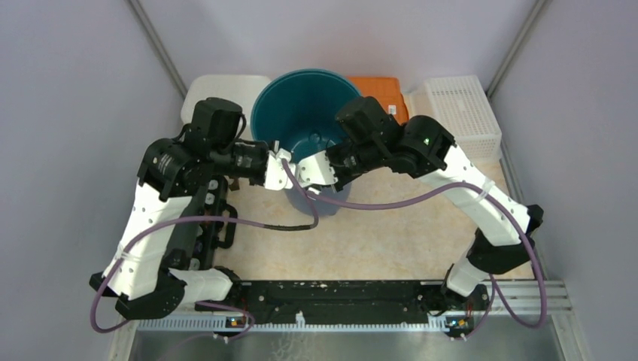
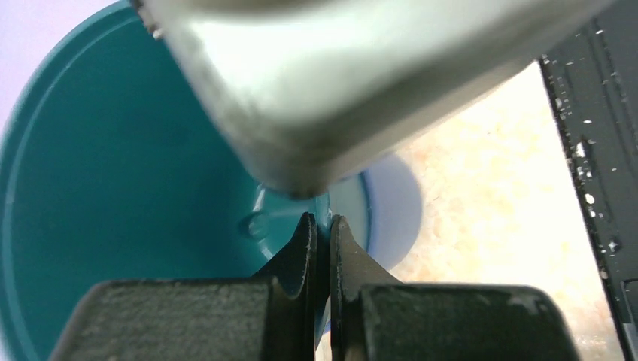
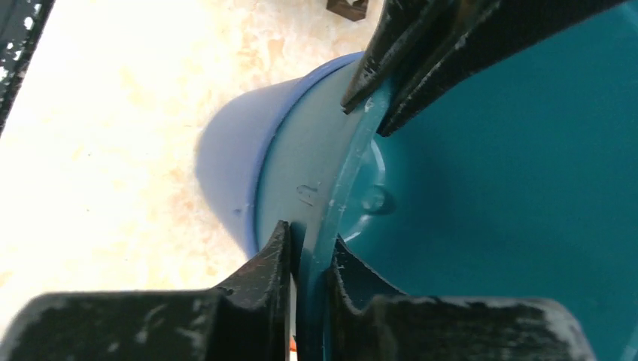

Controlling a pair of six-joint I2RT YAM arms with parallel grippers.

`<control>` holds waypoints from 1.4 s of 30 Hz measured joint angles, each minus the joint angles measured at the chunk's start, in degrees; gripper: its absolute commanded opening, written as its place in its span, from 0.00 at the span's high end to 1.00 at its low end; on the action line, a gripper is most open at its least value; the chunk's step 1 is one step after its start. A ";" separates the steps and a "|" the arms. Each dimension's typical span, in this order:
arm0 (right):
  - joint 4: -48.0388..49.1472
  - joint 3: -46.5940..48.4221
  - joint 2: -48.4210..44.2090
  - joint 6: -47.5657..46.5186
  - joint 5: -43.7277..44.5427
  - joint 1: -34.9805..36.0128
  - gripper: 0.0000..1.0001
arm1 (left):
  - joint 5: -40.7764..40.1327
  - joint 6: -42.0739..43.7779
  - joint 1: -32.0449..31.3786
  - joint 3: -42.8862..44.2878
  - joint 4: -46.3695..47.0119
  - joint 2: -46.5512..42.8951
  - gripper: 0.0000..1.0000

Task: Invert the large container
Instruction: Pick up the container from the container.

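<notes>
The large teal container [image 1: 301,105] is tilted, its open mouth facing up and toward the camera at the back centre. Both grippers hold its near rim side by side. My left gripper [image 1: 278,162] is shut on the rim, one finger inside and one outside [image 2: 322,226]. My right gripper [image 1: 299,171] is shut on the same rim just to the right [image 3: 310,241]. The left fingers [image 3: 391,68] show in the right wrist view. A lavender rounded surface [image 1: 320,201] sits under the rim; I cannot tell if it is the container's outer wall.
A white flat box [image 1: 226,89] lies at the back left. An orange item [image 1: 385,94] and a white perforated basket [image 1: 465,113] stand at the back right. A black rail [image 1: 323,297] runs along the near edge. Grey walls close in both sides.
</notes>
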 measured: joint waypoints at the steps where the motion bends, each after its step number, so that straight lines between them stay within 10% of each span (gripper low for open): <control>1: -0.39 0.00 0.02 1.05 -0.42 -0.02 1.00 | 0.59 0.15 -0.20 -0.02 -0.35 0.00 0.91; 5: -1.07 0.02 0.07 1.03 -0.90 -0.02 1.00 | 1.66 0.15 -0.50 0.00 -0.22 -0.02 0.58; 8: -2.14 0.42 0.02 1.40 -0.79 -0.22 1.00 | 0.94 -1.05 0.13 0.22 2.69 -0.42 0.05; 9: -2.62 0.66 0.02 1.46 -0.85 -0.28 1.00 | 0.48 -1.25 0.35 0.39 3.80 -0.59 0.02; 42: 8.37 14.05 -2.45 15.80 1.31 -0.50 1.00 | -3.45 -7.67 2.91 13.05 10.58 -5.05 0.01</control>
